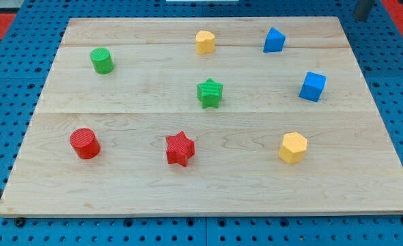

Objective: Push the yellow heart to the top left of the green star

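Our tip showed as a dark stub at the view's top right corner. The yellow heart (205, 42) lay above the green star (210, 93), slightly left, apart from it. The blue blocks (274, 40) (313, 86), green cylinder (102, 60) and red star (179, 148) stood well clear of that pair

The yellow heart (205, 42) lies near the table's top edge, around mid-width; the green star (210, 93) sits mid-table, below it.
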Robot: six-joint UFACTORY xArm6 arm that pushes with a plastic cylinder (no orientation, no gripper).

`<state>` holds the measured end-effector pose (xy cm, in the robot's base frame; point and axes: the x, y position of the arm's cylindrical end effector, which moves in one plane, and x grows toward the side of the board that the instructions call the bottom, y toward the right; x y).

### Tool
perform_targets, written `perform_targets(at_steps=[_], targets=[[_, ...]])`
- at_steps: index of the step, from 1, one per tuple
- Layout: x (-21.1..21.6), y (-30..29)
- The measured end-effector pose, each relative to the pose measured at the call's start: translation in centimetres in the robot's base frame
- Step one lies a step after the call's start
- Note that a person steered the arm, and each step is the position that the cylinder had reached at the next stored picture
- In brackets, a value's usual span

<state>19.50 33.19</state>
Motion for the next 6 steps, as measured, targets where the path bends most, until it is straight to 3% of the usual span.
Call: perform_targets(at_steps=[2, 3, 4, 5, 6], targets=[[1.3, -7.8], [1.3, -7.8], [1.1, -12.8], [1.1, -25.1], [5.4, -33.2]])
